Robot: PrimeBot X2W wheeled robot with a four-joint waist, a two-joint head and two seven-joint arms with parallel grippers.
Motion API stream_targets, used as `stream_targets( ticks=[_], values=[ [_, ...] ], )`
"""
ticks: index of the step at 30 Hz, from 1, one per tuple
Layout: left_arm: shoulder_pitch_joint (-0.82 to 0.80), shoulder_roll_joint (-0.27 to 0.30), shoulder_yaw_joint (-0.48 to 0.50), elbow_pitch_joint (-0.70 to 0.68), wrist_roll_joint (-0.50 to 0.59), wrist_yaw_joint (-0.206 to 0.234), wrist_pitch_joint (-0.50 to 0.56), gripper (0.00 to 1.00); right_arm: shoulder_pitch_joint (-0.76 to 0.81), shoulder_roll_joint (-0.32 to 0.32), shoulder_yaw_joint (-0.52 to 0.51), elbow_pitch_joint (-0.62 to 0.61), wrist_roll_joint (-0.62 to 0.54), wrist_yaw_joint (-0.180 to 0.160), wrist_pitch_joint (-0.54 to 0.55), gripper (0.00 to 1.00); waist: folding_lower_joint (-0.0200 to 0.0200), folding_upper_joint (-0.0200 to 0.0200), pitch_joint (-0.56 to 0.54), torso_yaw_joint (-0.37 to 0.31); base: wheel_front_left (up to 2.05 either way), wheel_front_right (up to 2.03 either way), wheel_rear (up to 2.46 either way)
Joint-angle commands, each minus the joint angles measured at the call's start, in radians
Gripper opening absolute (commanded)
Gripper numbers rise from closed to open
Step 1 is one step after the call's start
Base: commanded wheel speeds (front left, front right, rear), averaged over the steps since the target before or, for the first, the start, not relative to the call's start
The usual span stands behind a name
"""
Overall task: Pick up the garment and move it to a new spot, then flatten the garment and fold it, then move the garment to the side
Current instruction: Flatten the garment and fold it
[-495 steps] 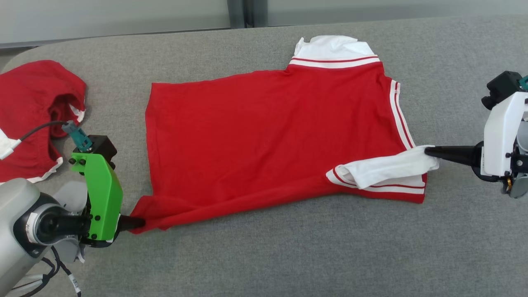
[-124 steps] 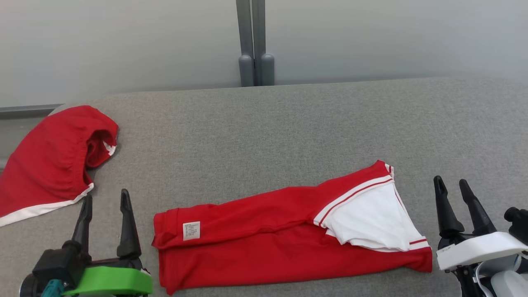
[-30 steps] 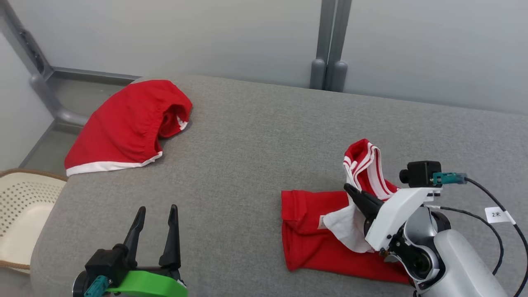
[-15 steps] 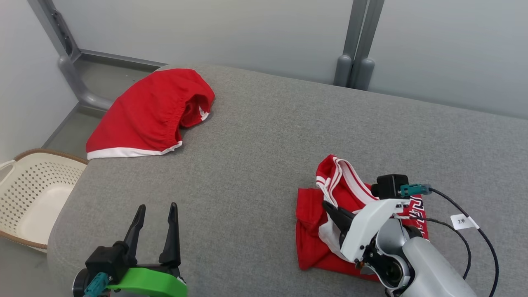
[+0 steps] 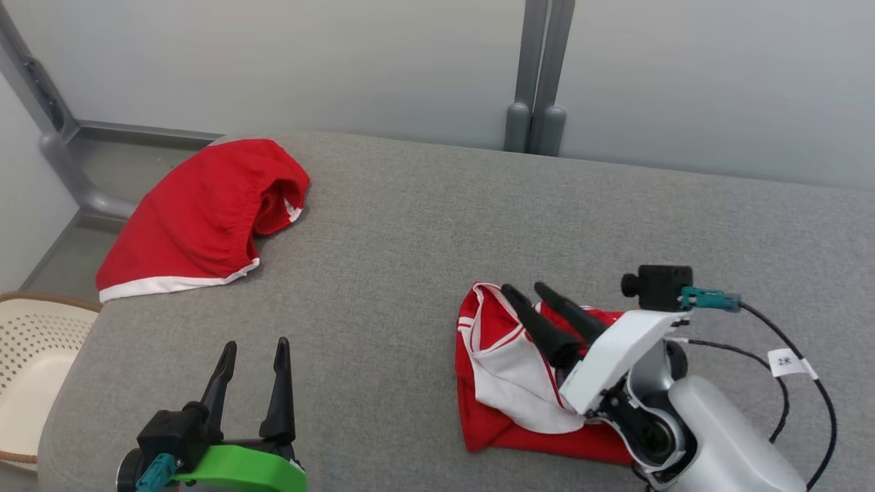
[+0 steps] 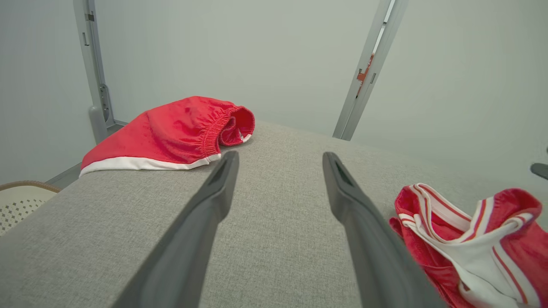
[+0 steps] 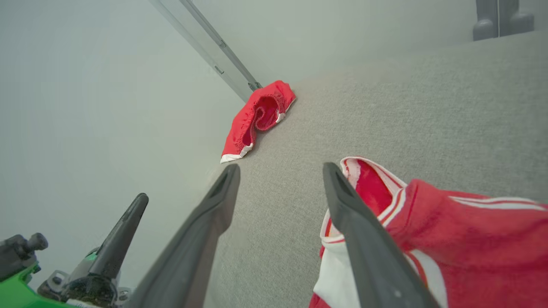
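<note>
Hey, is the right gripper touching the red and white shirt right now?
Cannot tell. In the head view the open right gripper overlaps the shirt, showing neither contact nor gap.

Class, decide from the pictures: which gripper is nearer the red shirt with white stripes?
Right. The right gripper is open directly over the shirt, above its white part. The left gripper stands open away to the shirt's left, above the grey surface.

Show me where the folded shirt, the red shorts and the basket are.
folded shirt [image 5: 509, 383]: head view, on its white panel.
red shorts [image 5: 184, 225]: head view, on the red middle.
basket [image 5: 37, 328]: head view, on its perforated wall.
</note>
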Motion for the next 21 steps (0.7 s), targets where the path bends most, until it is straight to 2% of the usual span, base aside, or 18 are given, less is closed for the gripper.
stream_targets(
  ticks=[1, 7, 14, 21],
  values=[
    [0.011, 0.000, 0.002, -0.004, 0.001, 0.004, 0.000, 1.00, 0.009, -0.026, -0.015, -0.023, 0.006, 0.001, -0.027, 1.00, 0.0000, 0.0000, -0.017, -0.031, 0.00, 0.00, 0.00],
    [0.018, 0.000, 0.003, -0.012, -0.001, 0.005, 0.000, 1.00, 0.034, -0.093, -0.129, -0.089, -0.015, 0.001, -0.148, 1.00, 0.0000, 0.0000, -0.025, -0.062, 0.00, 0.00, 0.00],
    [0.022, 0.000, 0.008, -0.018, 0.002, 0.005, 0.000, 1.00, 0.106, -0.141, -0.301, -0.050, -0.078, 0.001, -0.215, 1.00, 0.0000, 0.0000, -0.028, -0.079, 0.00, 0.00, 0.00],
    [0.020, 0.001, 0.004, -0.014, 0.013, 0.000, 0.000, 1.00, 0.131, -0.115, -0.392, 0.049, -0.181, 0.001, -0.230, 1.00, 0.0000, 0.0000, -0.023, -0.086, 0.00, 0.00, 0.00]
  ],
)
